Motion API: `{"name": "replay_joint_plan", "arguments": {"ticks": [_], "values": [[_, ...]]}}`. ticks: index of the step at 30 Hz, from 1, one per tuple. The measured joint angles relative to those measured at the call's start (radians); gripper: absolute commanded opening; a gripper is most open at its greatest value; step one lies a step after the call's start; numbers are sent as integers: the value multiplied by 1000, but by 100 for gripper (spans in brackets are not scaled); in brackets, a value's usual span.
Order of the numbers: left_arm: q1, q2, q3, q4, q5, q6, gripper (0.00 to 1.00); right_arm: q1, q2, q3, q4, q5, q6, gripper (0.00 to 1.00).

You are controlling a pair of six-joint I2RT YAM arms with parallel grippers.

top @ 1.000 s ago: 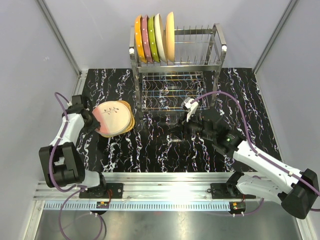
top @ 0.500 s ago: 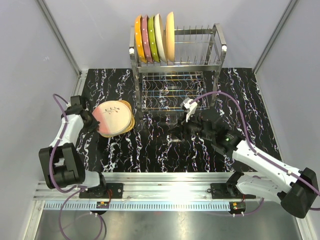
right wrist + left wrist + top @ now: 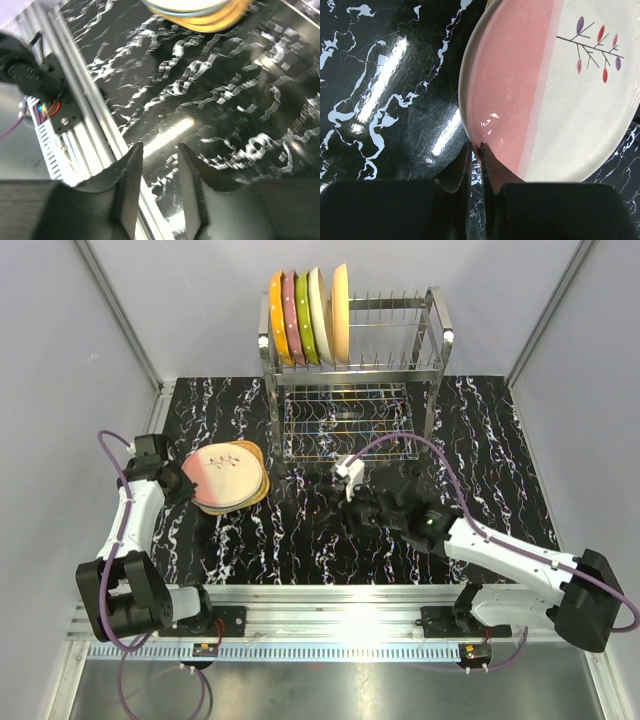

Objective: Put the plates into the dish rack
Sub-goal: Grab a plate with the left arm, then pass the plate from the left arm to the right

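The top plate, half pink, half cream with a small twig, lies flat on the stack. Its near rim runs straight between the fingers of my left gripper, which pinch it edge-on, so the plate reaches away from the fingertips. Being round, it has no long axis to mind. My right gripper hangs well apart over the glossy black table, fingers spread, holding nothing. The rack stands beyond the fingers and off to the right, with five upright plates at its left end and bare prongs beside them. I judge there is room to lift and tip the plate.
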Motion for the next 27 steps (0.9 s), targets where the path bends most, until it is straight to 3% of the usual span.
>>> {"name": "replay_joint_plan", "arguments": {"ticks": [2,12,20,27], "values": [[0,0,-2,1,4,3,0,42,15,0,31,11,-32,58],[2,-27,-7,1,28,10,0,205,313,104,228,135,-280,77],[2,-69,-7,2,46,10,0,246,560,256,351,305,-501,81],[2,-90,-7,3,58,10,0,246,757,451,378,332,-603,82]]}}
